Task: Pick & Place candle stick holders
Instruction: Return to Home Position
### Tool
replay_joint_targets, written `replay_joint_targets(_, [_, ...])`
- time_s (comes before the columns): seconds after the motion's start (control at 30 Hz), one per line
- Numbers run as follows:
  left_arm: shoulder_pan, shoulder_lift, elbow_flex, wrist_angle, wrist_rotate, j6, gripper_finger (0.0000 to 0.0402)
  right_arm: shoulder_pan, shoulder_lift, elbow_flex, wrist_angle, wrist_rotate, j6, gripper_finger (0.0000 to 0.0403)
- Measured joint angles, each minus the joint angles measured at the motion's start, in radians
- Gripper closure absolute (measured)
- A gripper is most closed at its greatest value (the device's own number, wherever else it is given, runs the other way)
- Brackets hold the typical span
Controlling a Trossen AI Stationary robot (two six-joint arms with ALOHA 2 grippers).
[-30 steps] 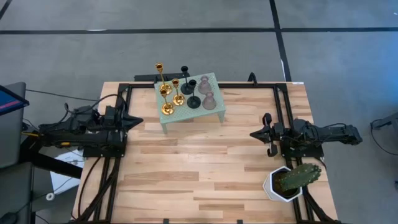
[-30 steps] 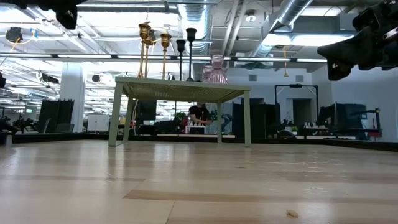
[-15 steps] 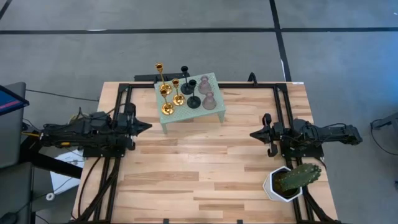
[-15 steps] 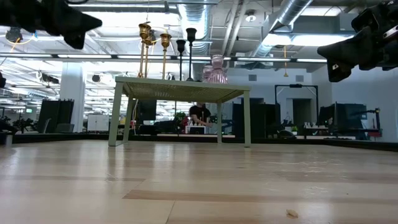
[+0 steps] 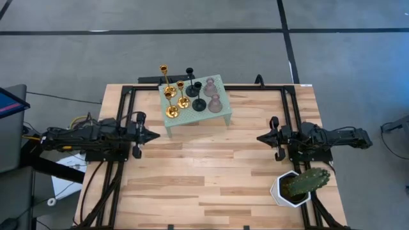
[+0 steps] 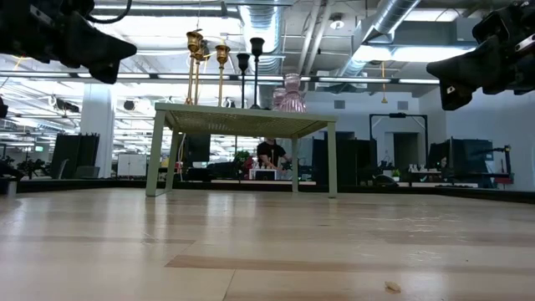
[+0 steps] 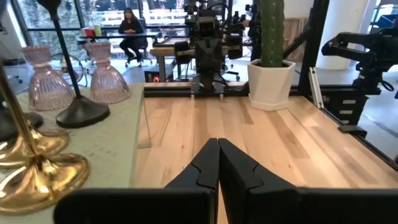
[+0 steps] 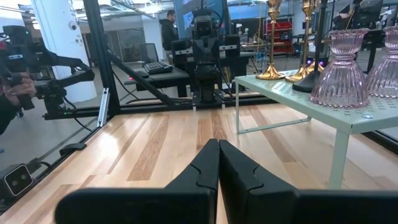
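Observation:
The candle stick holders stand by their round bases on a small pale green stand (image 5: 192,117) at the table's far middle: gold ones (image 5: 171,97), black ones (image 5: 197,96) and pinkish glass ones (image 5: 213,94). The low view shows them on top of the stand (image 6: 242,121). My left gripper (image 5: 155,135) is shut and points level toward the table's right, just near-left of the stand, holding nothing. In its wrist view (image 7: 217,149) the gold bases (image 7: 37,177) lie close by. My right gripper (image 5: 260,137) is shut at the right side and points level toward the left (image 8: 217,149).
A green cactus in a white pot (image 5: 297,185) stands at the near right corner, close by my right arm. Black frame rails (image 5: 284,108) run along the table's sides. Bare wood lies between the two grippers. A person sits in the room beyond the table (image 6: 269,155).
My left gripper has come down and gone toward the table's right, closer to the stand's near-left corner, and has stayed shut. The holders have kept their places.

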Motion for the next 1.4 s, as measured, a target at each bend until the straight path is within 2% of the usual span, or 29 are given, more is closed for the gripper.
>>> replay_joint_targets(0.6, [0.000, 0.000, -0.014, 0.041, 0.005, 0.005, 0.0398, 0.000, 0.000, 0.000, 0.000, 0.000, 0.000, 0.0403])
replay_joint_targets(1.07, [0.000, 0.000, -0.180, 0.222, 0.076, -0.039, 0.0398, 0.000, 0.000, 0.000, 0.000, 0.000, 0.000, 0.0403])
replay_joint_targets(1.4, [-0.001, 0.008, -0.180, 0.222, 0.066, -0.072, 0.0397, 0.000, 0.000, 0.000, 0.000, 0.001, 0.000, 0.0403])
